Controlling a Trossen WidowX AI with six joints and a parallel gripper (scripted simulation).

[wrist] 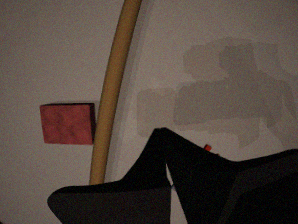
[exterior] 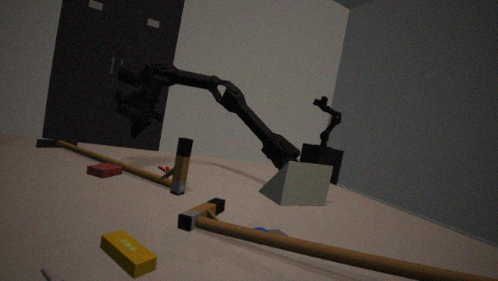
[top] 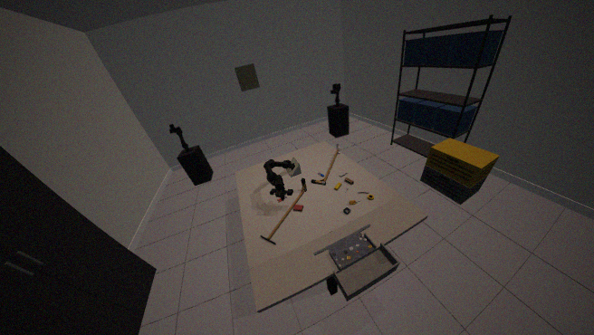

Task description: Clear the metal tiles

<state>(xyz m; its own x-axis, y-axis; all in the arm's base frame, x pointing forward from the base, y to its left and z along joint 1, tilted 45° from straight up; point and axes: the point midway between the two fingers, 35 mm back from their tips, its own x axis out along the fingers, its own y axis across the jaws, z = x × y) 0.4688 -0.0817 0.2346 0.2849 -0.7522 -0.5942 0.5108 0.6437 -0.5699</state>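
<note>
The long scraper (top: 285, 215) (exterior: 140, 172) (wrist: 114, 75) lies on the table, its wide black blade toward the front left and its upright block grip at the other end. My gripper (top: 282, 198) (exterior: 135, 135) (wrist: 160, 133) is shut and empty, above the table beside the scraper's handle and not touching it. The steel bench plate (top: 336, 254) lies at the table's front edge with several small tiles, pale, orange and dark, spread over it. The catch box (top: 366, 274) adjoins the plate's outer side; no tiles can be made out in it.
A red block (top: 298, 208) (exterior: 104, 170) (wrist: 67, 124) lies close beside the scraper's handle. A second long-handled tool (top: 331, 167) (exterior: 304, 246) lies to the right. A yellow block (top: 338, 186) (exterior: 129, 252) and several small items lie near it. A pale wedge (top: 294, 167) (exterior: 307, 184) stands near my base.
</note>
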